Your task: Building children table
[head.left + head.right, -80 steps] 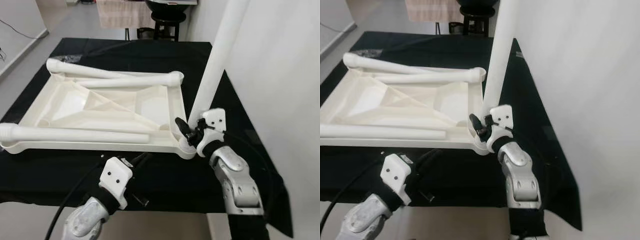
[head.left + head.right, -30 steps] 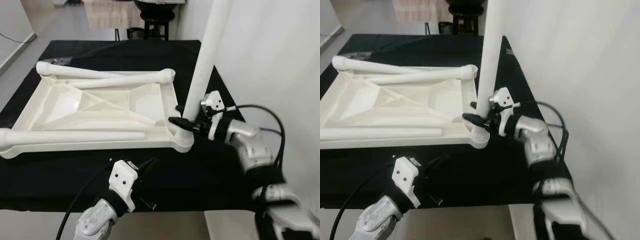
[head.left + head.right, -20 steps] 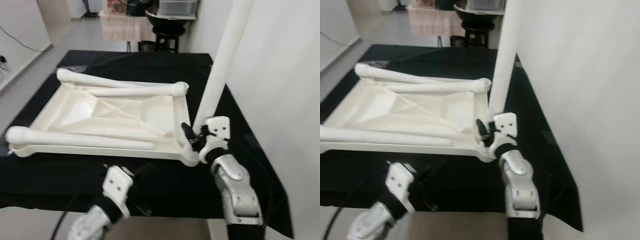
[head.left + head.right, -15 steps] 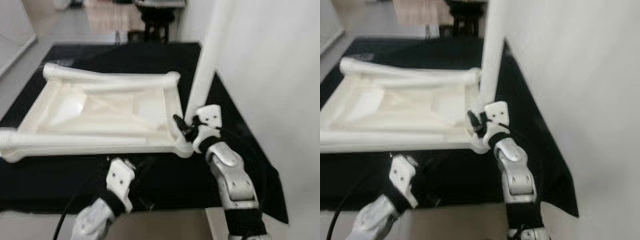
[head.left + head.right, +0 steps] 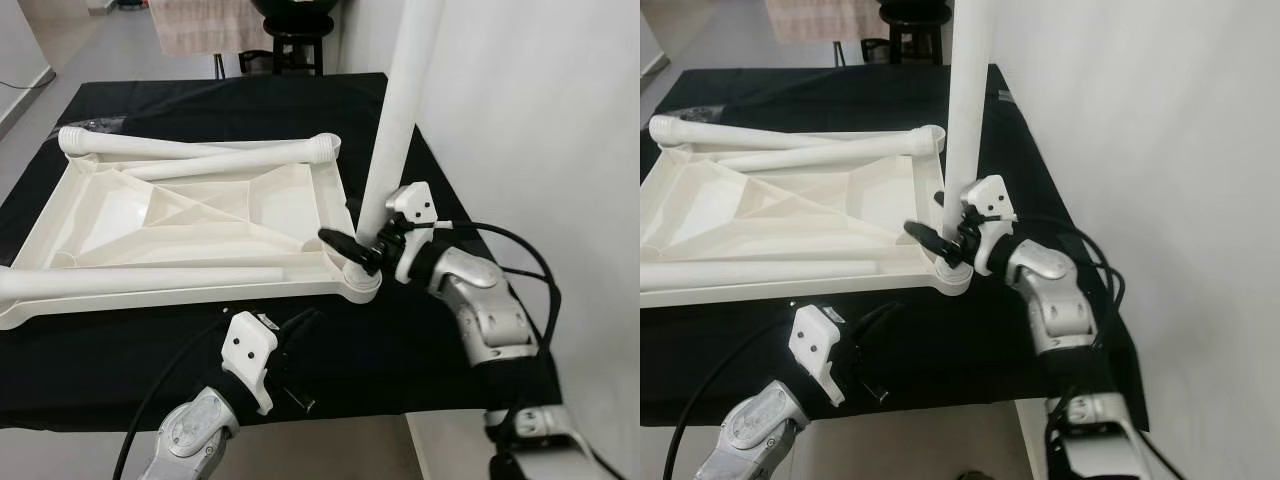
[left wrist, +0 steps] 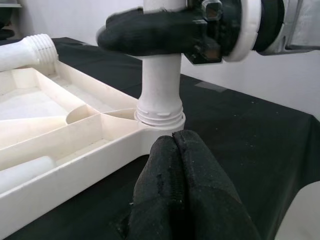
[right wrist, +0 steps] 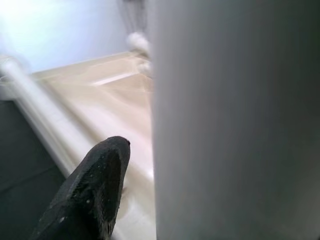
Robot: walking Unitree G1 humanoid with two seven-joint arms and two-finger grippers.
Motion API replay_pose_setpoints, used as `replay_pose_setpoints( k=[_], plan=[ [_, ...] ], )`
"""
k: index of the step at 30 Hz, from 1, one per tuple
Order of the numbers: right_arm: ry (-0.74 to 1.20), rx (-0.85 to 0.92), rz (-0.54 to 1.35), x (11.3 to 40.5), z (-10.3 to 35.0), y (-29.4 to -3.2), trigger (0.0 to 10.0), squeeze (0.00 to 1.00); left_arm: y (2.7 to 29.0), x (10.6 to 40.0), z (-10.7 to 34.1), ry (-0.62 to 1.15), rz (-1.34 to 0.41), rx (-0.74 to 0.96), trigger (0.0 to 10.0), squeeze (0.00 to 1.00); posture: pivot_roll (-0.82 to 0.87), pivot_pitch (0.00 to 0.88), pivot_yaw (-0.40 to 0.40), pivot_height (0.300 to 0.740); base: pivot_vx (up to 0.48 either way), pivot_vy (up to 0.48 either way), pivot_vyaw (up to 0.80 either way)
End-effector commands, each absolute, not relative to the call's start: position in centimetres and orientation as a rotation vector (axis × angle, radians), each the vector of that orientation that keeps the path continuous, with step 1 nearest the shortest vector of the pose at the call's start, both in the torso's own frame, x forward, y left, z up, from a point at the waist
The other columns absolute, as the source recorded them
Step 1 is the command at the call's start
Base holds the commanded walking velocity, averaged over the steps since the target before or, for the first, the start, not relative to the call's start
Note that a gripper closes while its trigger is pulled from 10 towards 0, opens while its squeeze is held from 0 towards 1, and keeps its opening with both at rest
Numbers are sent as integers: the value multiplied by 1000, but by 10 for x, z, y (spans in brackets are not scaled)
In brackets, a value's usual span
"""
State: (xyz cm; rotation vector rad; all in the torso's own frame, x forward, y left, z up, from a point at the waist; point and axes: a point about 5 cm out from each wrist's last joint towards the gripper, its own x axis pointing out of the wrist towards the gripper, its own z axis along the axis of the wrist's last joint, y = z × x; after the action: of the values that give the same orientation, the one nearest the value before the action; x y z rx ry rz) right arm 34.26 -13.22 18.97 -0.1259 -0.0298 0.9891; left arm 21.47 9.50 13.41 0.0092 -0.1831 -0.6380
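White leg (image 5: pixel 398 120) between right gripper's open fingers; left wrist reveals threaded socket (image 6: pixel 160 116).

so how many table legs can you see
4: one upright leg in the tabletop's near right corner, between the right gripper's open fingers; three loose legs lying on the tabletop.

Right arm working, left arm idle.
My right gripper (image 5: pixel 352 250) is open round the upright leg (image 5: pixel 395 130) near its base, forearm bent in from the right; left gripper (image 6: pixel 181 190) hangs low, fingers pressed together.
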Motion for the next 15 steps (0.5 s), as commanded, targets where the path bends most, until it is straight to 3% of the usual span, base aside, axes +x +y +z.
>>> replay_pose_setpoints(
  k=[1, 3, 4, 15],
  plan=[
    [3, -99, 1108, 344, 183, -125, 6863, 0, 94, 214, 132, -166, -639, 2, 10000, 0, 21, 110, -44, 740, 0, 0, 0],
    [12, -90, 1118, 346, 183, -126, 6863, 0, 94, 214, 132, -167, -639, 2, 10000, 0, 21, 110, -44, 740, 0, 0, 0],
    [20, -69, 1113, 349, 183, -128, 0, 0, 94, 214, 133, -168, -639, 2, 10000, 0, 29, 112, -45, 740, 0, 0, 0],
    [45, -41, 1059, 344, 174, -140, 0, 0, 93, 212, 138, -173, -642, 1, 10000, 0, 22, 129, -43, 740, 0, 0, 0]
  ],
)
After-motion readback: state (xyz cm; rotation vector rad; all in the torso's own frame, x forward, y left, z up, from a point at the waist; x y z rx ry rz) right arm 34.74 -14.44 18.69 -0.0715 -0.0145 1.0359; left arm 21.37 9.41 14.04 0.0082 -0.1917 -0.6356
